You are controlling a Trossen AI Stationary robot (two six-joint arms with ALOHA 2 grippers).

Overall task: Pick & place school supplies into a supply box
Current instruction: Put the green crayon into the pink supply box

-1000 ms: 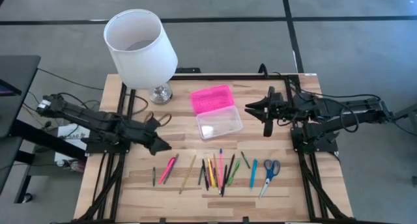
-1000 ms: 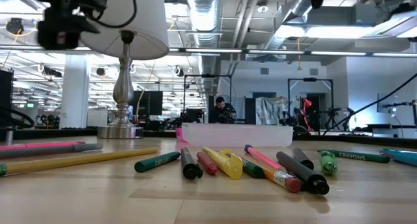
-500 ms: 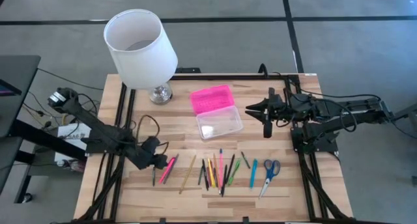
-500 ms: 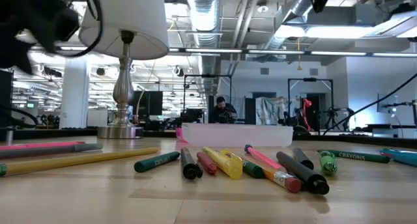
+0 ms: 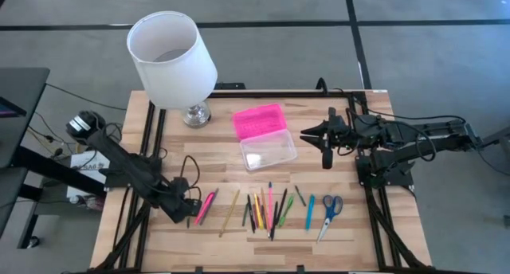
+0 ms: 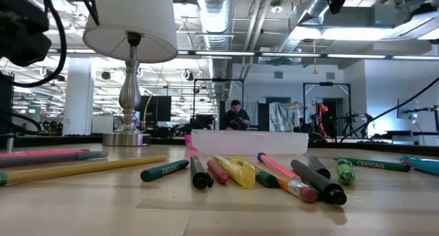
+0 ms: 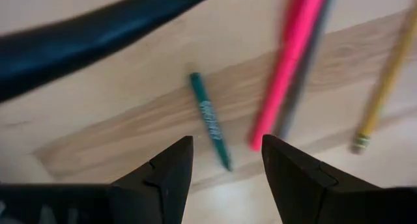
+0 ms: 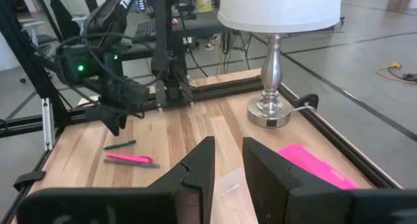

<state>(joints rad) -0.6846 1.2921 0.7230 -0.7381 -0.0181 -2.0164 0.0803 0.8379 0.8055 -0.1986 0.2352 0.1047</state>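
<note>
Green pen (image 7: 210, 118) — under open left pincer (image 7: 223, 160)

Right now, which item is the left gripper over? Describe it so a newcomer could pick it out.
Start at the row of school supplies along the table's near edge and go to its far left end. Under the open left gripper lies a short dark green pen, left of the pink marker; it is the row's leftmost item.

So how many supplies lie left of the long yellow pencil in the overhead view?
3: a green crayon farthest left, below the left pincer; a pink marker next to it; a grey pen lying along the marker's side. Nothing seems hidden there.
</note>
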